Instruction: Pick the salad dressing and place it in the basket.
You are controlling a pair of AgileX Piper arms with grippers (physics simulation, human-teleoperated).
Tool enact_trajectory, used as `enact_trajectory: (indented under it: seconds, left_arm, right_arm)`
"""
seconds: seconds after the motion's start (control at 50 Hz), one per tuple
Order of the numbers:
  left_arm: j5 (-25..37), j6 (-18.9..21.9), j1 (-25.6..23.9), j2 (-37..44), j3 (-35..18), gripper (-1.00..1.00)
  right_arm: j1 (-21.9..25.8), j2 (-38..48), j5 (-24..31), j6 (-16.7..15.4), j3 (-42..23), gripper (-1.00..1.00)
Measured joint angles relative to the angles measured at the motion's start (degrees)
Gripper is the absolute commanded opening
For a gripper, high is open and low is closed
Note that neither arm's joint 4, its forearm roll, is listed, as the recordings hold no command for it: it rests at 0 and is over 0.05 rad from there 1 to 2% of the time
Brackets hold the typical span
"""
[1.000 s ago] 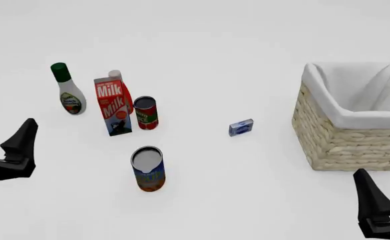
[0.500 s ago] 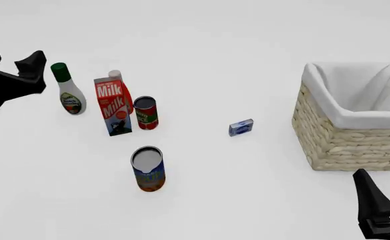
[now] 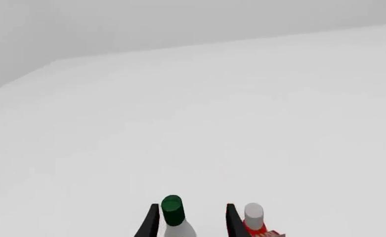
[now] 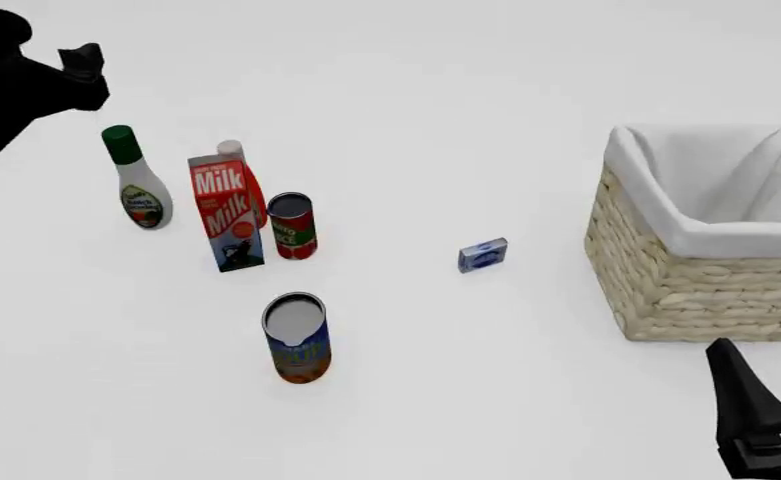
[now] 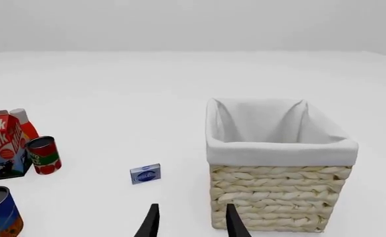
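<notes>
The left gripper (image 4: 81, 62) has risen to the far left since half a second ago, fingers spread, above and behind the salad dressing (image 4: 137, 182), whose green cap sits between the fingertips in the wrist view. The bottle stands upright on the plain white table (image 4: 430, 360), left of the milk carton (image 4: 226, 210). The basket (image 4: 697, 270) sits far right; the right gripper (image 4: 777, 420) hovers near it, parted, empty.

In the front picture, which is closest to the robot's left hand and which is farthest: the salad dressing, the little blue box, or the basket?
Measured from the left hand, at the far left of the table:
1. Salad dressing: just below the hand, on the left.
2. Little blue box: mid-table, right of the cans.
3. Basket: far right side.
</notes>
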Motion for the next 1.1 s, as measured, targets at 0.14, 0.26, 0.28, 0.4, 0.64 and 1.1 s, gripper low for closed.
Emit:
enact_trajectory:
  seconds: [0.14, 0.26, 0.28, 0.4, 0.64, 1.1]
  left_arm:
    - [1.0, 0.4, 0.9, 5.0, -4.9, 1.00]
    - [2.1, 0.1, 1.3, 8.6, -8.6, 1.00]
    - [2.3, 0.1, 1.4, 9.1, -9.2, 1.00]
    - [3.6, -0.5, 1.4, 12.6, -12.7, 1.00]
    - [6.5, -1.9, 1.8, 19.1, -19.4, 1.00]
    - [12.2, -3.1, 5.3, 28.2, -29.1, 1.00]
  right_arm:
    - [0.1, 0.0, 0.2, 0.1, 0.0, 1.00]
    - [0.3, 0.0, 0.2, 0.1, 0.0, 1.00]
    - [0.4, 0.0, 0.2, 0.1, 0.0, 1.00]
    - [0.5, 0.0, 0.2, 0.0, 0.0, 1.00]
    - [0.9, 0.1, 0.1, -0.1, 0.0, 1.00]
    - [1.0, 0.0, 0.3, -0.2, 0.0, 1.00]
